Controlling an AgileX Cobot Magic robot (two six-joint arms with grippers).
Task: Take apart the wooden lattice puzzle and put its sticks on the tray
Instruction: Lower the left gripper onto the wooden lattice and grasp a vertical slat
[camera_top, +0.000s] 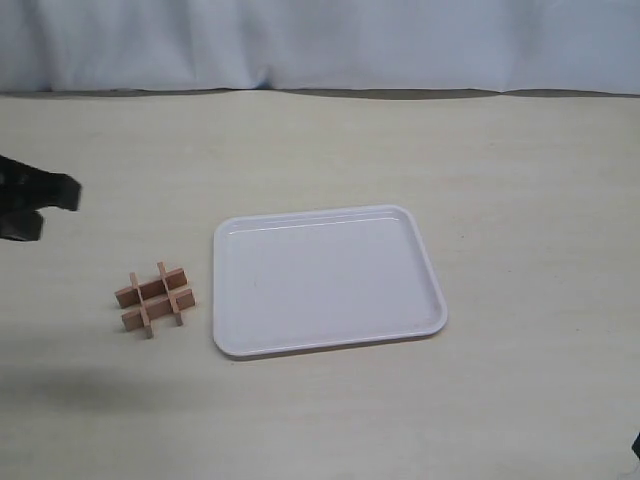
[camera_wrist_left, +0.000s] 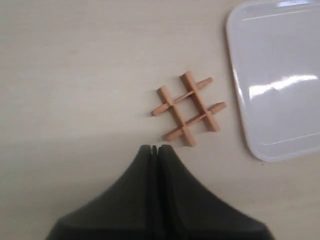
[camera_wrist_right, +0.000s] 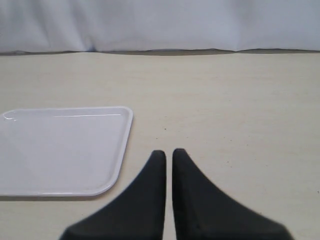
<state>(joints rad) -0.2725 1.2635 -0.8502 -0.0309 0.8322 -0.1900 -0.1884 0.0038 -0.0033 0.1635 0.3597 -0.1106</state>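
The wooden lattice puzzle (camera_top: 155, 299) (camera_wrist_left: 189, 108) lies assembled on the table just left of the tray, its four reddish-brown sticks still interlocked, two crossing two. The white tray (camera_top: 330, 280) (camera_wrist_left: 280, 75) (camera_wrist_right: 60, 150) holds nothing. My left gripper (camera_top: 60, 195) (camera_wrist_left: 154, 147) hovers at the left edge of the scene, above and short of the puzzle, with its jaws pressed together and nothing between them. My right gripper (camera_wrist_right: 169, 152) is held nearly level beyond the bottom right corner of the exterior view, its fingers nearly touching and holding nothing.
A pale wood-grain table (camera_top: 520, 180) carries everything. A white cloth backdrop (camera_top: 320, 40) hangs along its far edge. A dark sliver of the right arm (camera_top: 636, 446) shows at the bottom right corner of the exterior view.
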